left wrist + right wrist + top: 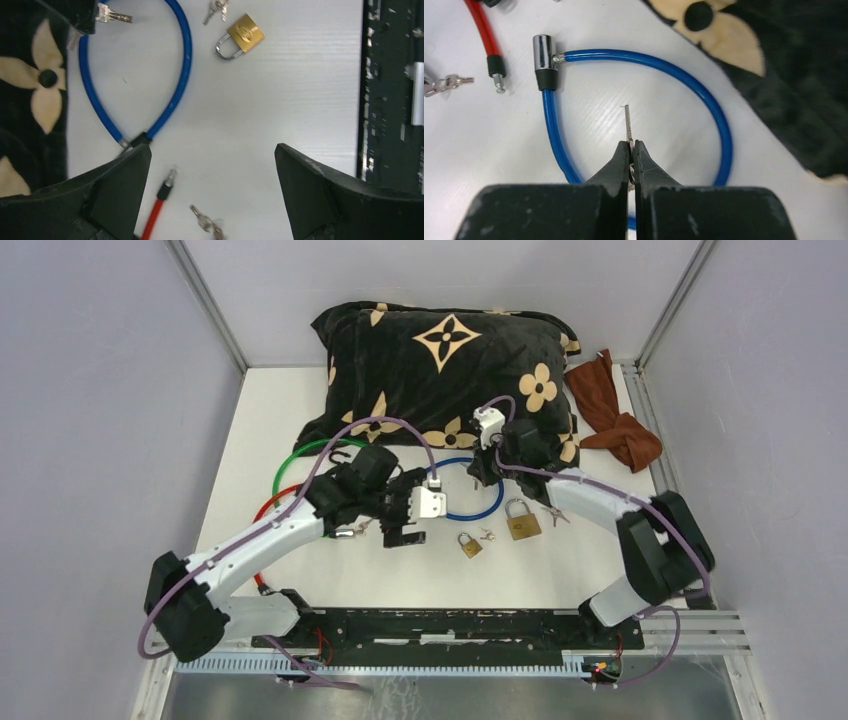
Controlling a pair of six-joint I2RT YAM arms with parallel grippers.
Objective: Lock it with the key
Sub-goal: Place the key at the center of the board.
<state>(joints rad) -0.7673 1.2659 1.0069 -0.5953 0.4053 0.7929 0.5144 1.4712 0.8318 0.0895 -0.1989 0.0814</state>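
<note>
- Your right tool [630, 145] is clenched on the key [628, 125], which pokes out over the blue cable lock [704, 95] loop, near the surface's middle.
- The lock's barrel [544, 60] lies apart from the key.
- Your left tool [212, 150] is released, spread wide, with the red cable [155, 215] tip below it.

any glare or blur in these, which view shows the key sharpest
Right wrist: the key in the right gripper is sharp, with white glare on the chrome barrel of the blue cable lock; left wrist: table crisp, pillow at the edge slightly soft; top external: flat even light, only faint shadows.
</note>
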